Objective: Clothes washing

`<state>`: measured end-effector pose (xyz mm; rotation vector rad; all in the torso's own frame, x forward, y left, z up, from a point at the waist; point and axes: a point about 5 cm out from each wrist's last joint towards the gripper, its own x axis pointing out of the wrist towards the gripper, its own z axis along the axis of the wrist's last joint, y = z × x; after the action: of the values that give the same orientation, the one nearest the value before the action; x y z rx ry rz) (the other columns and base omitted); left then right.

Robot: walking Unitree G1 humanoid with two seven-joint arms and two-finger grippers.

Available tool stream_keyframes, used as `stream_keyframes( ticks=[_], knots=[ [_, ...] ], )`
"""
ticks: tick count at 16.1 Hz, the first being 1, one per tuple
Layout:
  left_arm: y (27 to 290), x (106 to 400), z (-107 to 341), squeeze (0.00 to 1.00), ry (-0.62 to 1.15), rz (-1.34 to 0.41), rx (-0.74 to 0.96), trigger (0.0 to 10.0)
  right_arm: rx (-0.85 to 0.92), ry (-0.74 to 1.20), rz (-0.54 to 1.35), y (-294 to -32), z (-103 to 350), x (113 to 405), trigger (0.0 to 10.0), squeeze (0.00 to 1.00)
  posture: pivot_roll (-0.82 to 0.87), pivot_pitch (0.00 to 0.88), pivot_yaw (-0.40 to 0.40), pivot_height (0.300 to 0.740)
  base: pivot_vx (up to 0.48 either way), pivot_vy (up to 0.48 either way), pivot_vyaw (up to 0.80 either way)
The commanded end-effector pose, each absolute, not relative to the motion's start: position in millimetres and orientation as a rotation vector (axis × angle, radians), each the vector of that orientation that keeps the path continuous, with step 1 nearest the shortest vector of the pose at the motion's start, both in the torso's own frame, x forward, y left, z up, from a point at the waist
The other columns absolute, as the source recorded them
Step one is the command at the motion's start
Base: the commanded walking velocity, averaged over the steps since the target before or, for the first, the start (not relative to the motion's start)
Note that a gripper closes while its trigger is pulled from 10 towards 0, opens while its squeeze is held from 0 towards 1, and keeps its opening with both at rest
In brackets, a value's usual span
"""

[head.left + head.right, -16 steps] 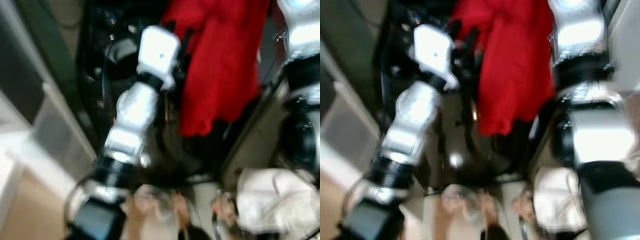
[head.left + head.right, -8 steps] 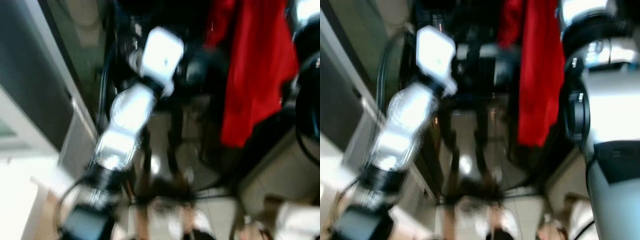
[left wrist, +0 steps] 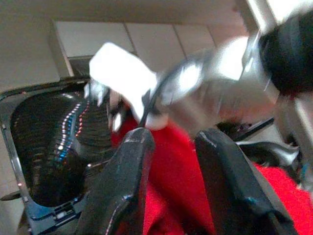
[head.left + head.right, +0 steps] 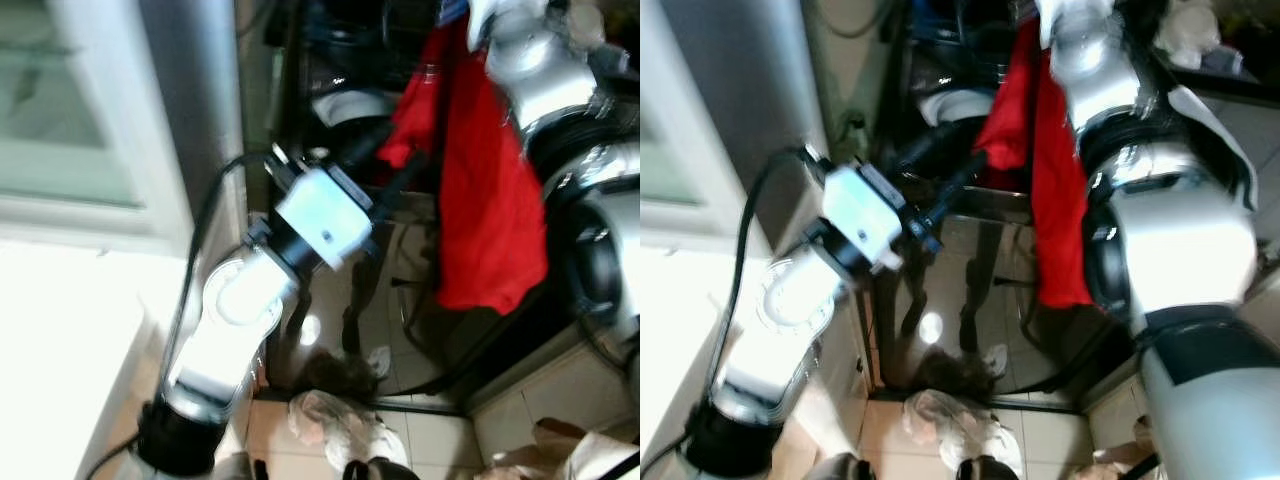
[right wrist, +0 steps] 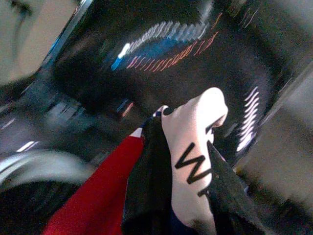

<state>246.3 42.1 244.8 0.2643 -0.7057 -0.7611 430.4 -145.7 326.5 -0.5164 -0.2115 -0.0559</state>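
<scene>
Red garment (image 4: 490, 210): hangs from my right hand (image 5: 188, 161), pinched with a white printed cloth (image 5: 195, 142), above the dark drum (image 3: 49, 142). Left hand (image 3: 171, 147): spread, against the red fabric. Risk: the long tail snags the rim or slips to the floor (image 4: 520, 430).

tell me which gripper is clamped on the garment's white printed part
The right gripper: its fingers pinch the white lettered patch of the red garment. The left gripper has plain red cloth just beyond its open, empty fingers.
</scene>
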Motion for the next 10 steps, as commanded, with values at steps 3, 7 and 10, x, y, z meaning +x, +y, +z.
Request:
stream_keyframes(
  ticks=[3,7,10],
  knots=[
    [37.5,241.9,247.0,0.00,-0.703,-0.741,0.253,10.0,-0.287,-0.107,-0.176,-171.4,308.7,430.4,10.0,0.00,0.16,0.102,-0.138,0.736,0.000,0.000,0.00],
    [55.5,238.6,247.9,0.00,-0.668,-0.637,0.250,10.0,-0.072,-0.011,-0.296,-192.7,285.2,427.8,10.0,1.00,0.20,0.126,-0.143,0.736,0.000,0.000,0.00],
    [59.1,237.6,250.5,0.00,-0.649,-0.585,0.257,10.0,0.191,0.075,-0.299,-192.3,261.8,426.5,10.0,1.00,0.22,0.136,-0.137,0.736,0.000,0.000,0.00]
  ],
)
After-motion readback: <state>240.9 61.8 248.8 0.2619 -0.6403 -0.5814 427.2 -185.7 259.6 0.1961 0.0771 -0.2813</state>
